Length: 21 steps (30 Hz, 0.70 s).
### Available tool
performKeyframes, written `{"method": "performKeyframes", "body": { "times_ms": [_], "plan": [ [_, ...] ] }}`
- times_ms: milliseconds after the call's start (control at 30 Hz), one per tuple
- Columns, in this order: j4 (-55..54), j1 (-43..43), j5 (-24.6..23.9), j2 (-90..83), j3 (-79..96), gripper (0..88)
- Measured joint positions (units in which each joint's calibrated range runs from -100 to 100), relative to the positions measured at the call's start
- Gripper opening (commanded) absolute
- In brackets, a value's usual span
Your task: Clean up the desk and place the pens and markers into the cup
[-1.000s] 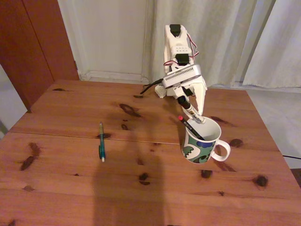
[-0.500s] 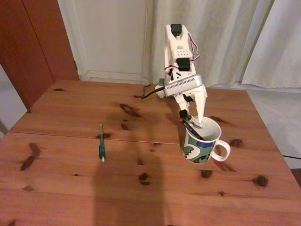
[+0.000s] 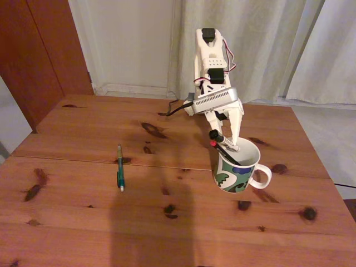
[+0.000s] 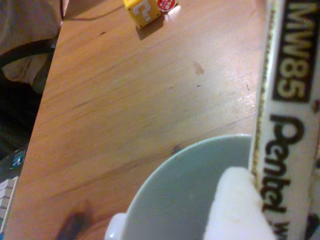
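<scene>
we see the claw (image 3: 227,140) poised over the mug (image 3: 239,167), pinching the white pentel marker (image 4: 287,125) upright so it drops inside beside the black pen (image 3: 224,150). teal pen (image 3: 119,167) lies left on the surface (image 3: 83,222).

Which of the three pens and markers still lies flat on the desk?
The teal-green pen, lying alone on the desk. The black pen and white marker already stand in the cup.
</scene>
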Motion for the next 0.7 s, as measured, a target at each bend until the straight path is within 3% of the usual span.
{"method": "performKeyframes", "body": {
  "times_ms": [700],
  "plan": [
    [0.0,2.9,0.0,0.1,-5.2,9.9]
  ]
}}
